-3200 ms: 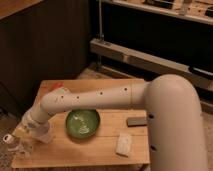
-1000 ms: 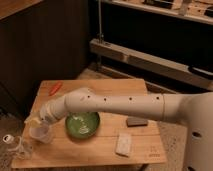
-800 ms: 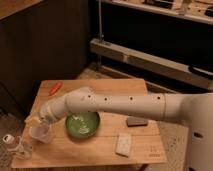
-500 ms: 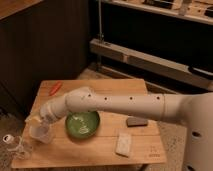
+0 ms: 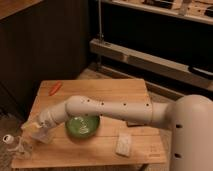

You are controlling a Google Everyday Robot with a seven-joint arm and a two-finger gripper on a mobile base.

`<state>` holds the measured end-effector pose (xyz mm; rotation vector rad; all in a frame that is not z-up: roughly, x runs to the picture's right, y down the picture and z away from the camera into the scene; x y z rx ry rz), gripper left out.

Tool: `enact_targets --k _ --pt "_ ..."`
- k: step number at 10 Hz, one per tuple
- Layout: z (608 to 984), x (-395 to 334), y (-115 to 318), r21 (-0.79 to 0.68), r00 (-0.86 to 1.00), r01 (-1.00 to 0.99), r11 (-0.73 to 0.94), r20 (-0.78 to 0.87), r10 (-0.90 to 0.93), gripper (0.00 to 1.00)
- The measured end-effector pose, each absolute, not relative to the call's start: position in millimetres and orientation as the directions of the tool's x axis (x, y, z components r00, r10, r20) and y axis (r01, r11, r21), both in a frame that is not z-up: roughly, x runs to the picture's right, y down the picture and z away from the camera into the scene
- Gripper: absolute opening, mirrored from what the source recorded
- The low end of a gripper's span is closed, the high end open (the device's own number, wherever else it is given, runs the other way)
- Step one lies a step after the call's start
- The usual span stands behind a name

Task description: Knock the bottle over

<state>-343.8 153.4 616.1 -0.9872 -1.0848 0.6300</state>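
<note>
The bottle (image 5: 18, 146) is small and clear with a round white cap (image 5: 7, 138). It appears to lie on its side at the table's front left corner, cap pointing left. The whitish translucent cup (image 5: 42, 135) stands just right of it. My gripper (image 5: 35, 127) is at the end of the white arm (image 5: 105, 109), which reaches from the right across the table. The gripper hovers at the cup's rim, up and to the right of the bottle, a short gap from it. It partly hides the cup.
A green bowl (image 5: 82, 126) sits under the forearm. An orange-red item (image 5: 55, 88) lies at the back left of the wooden table (image 5: 110, 90). A white packet (image 5: 123, 145) lies front right. A metal rack (image 5: 150, 55) runs behind.
Since about three seconds ago the gripper has shifted only slightly, staying at the cup. Over the last second it has still been moving.
</note>
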Motion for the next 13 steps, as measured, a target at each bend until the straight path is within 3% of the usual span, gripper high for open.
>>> enact_targets --k 13 --pt "620.2 -373.6 186.7 -0.901 0.475 0.121 0.416 0.421 0.773 0.02"
